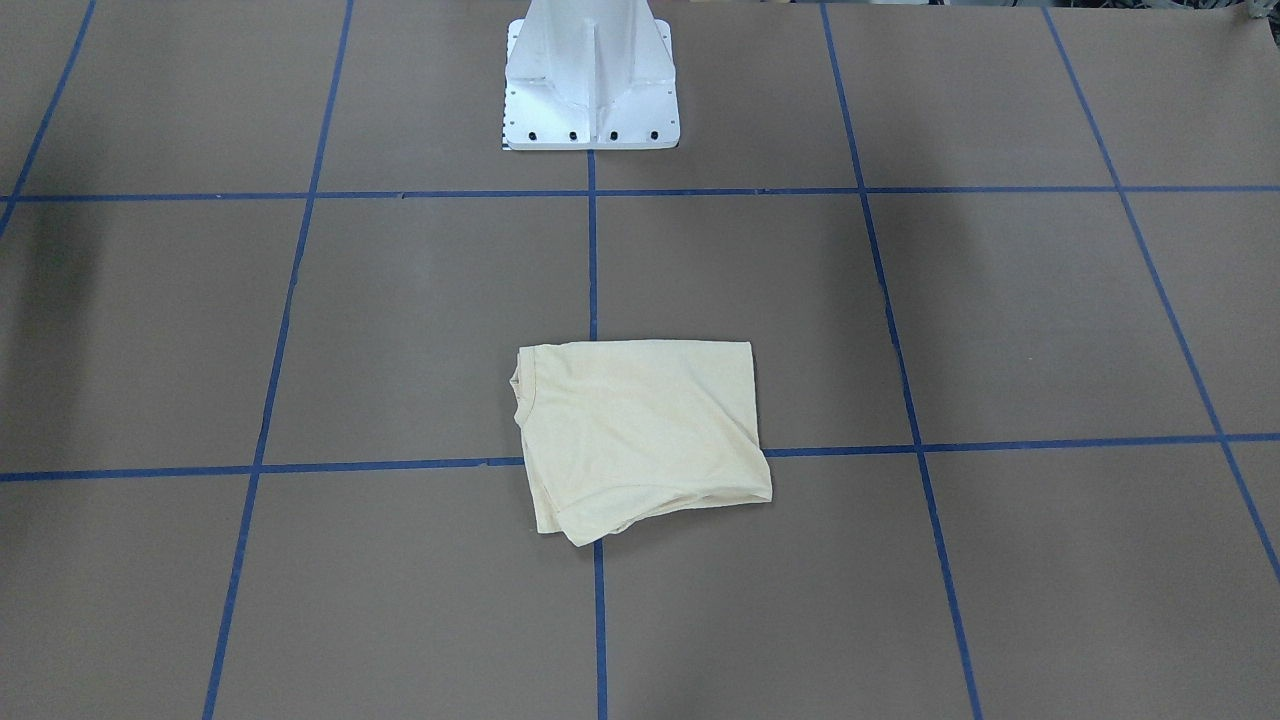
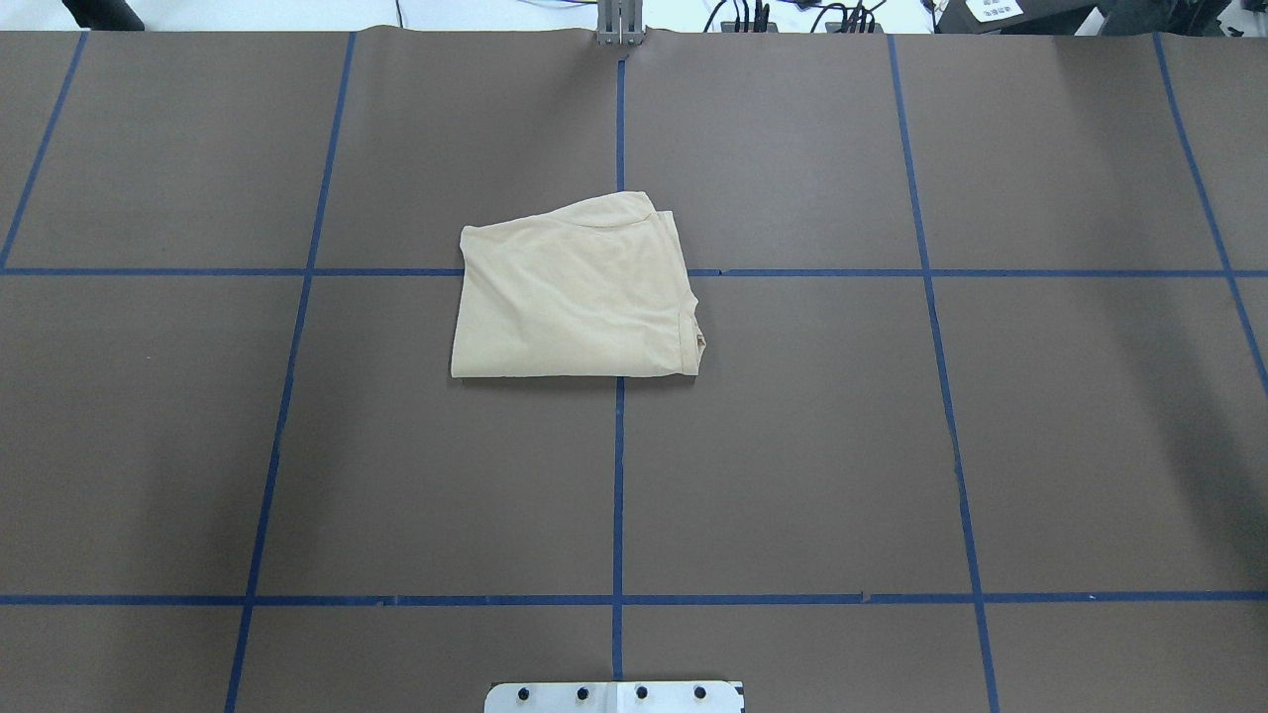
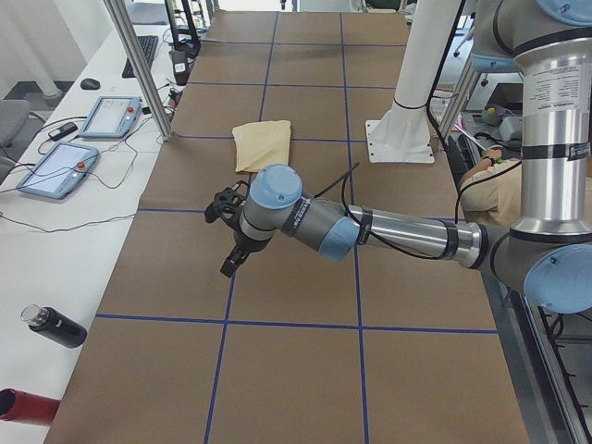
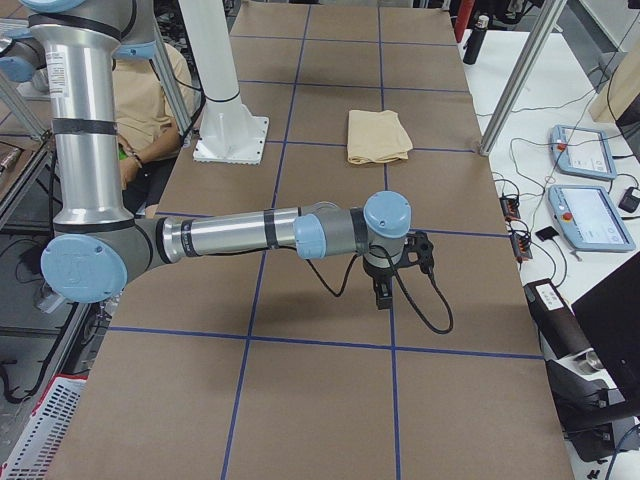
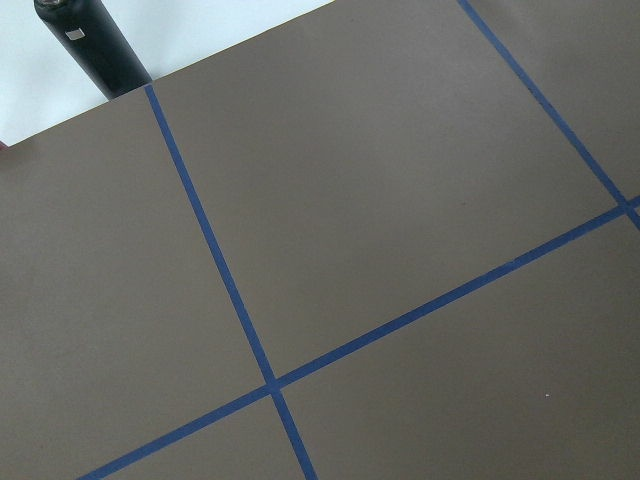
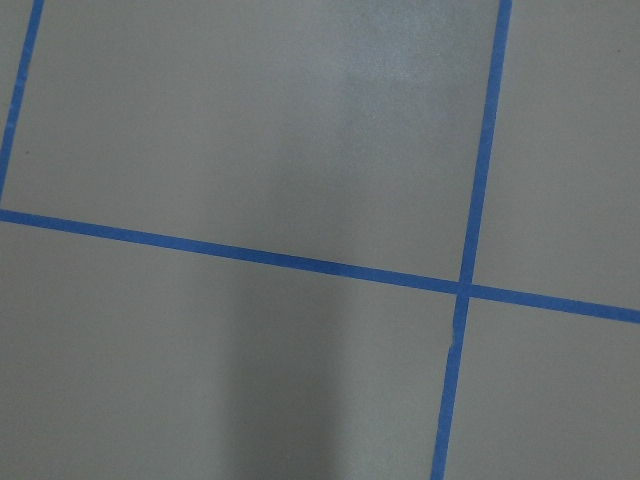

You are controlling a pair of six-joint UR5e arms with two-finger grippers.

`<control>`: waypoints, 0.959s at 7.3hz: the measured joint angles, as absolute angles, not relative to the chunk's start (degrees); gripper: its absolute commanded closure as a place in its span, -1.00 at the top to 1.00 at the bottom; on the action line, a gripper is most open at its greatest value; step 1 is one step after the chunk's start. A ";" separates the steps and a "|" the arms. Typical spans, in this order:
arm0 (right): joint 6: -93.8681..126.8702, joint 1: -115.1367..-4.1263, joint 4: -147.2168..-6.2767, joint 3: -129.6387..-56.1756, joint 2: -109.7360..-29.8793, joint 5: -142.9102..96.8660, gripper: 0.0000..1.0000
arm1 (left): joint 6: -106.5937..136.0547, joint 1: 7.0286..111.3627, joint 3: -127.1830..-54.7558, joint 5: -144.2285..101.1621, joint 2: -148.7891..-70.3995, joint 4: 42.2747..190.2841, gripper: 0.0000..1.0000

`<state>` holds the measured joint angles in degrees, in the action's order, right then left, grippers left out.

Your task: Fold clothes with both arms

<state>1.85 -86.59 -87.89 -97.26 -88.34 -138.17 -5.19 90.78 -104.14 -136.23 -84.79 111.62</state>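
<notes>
Shirt: the shirt (image 2: 575, 292) lies folded into a rough rectangle, flat on the table (image 2: 1040, 446). It is straight out in front of the pedestal (image 1: 590, 90) and well apart from it.
Shirt on the grid: it covers a crossing of the blue tape (image 2: 619, 475), on the line that runs out from the pedestal's middle.
Collar: the neck opening sits on the edge toward my right, at the corner nearer the pedestal.
Left arm: my left arm (image 3: 398, 231) stretches over the table, out to the left of the pedestal and far past the shirt.
Left pincer: my left pincer (image 3: 231, 264) points down at bare paper. Only the side camera catches it, so I cannot tell how far it is parted. It has hold of nothing and is well apart from the shirt.
Left wrist view: paper and a tape crossing, with a black bottle (image 5: 90, 45) at the table's edge.
Right arm: my right arm (image 4: 230, 235) reaches out the same way, on the right of the pedestal.
Right pincer: my right pincer (image 4: 382, 298) hangs straight down, with nothing in it. It sits well clear of the paper. I cannot tell its opening.
Right wrist view: only paper and a tape crossing.
</notes>
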 measured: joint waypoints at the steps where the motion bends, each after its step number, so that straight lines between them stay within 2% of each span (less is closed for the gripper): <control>1: 1.85 -86.58 -87.92 -97.20 -88.28 -138.22 1.00 | -5.18 90.78 -104.18 -136.23 -84.81 111.62 1.00; 7: 1.85 -86.57 -87.80 -97.05 -88.17 -138.11 1.00 | -5.19 90.79 -105.08 -136.12 -84.52 111.37 1.00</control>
